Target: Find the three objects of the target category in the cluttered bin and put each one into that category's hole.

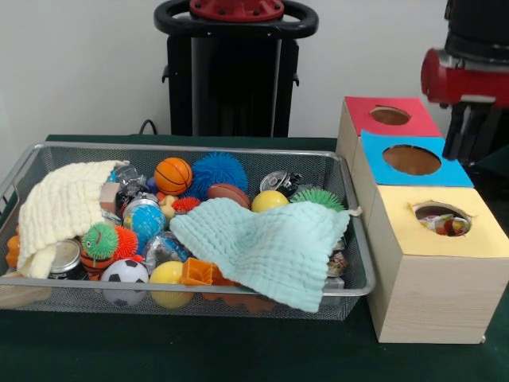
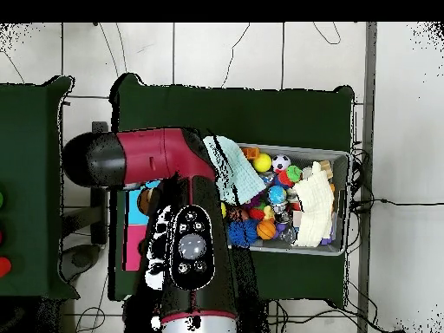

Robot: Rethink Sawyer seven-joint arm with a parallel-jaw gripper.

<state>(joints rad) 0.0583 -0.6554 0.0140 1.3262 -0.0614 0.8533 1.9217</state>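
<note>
A wire bin [image 1: 183,147] [image 2: 342,156] holds a jumble of balls, cans and cloths. In it I see a small basketball [image 1: 172,175], a blue spiky ball [image 1: 219,171], a yellow ball [image 1: 269,200], a soccer ball [image 1: 125,272] [image 2: 280,162] and a green spiky ball [image 1: 99,239]. A mint cloth [image 1: 270,247] [image 2: 234,169] covers the bin's right part and a cream cloth [image 1: 60,207] [image 2: 315,204] drapes its left end. My gripper [image 1: 468,135] hangs above the blue box's right edge, away from the bin. Nothing shows in its grasp.
Three wooden boxes stand right of the bin, each with a round hole: red top [image 1: 390,116], blue top [image 1: 411,160], yellow top [image 1: 442,220]. Something colourful lies inside the yellow box's hole. In the overhead view my arm [image 2: 186,243] covers most of the boxes.
</note>
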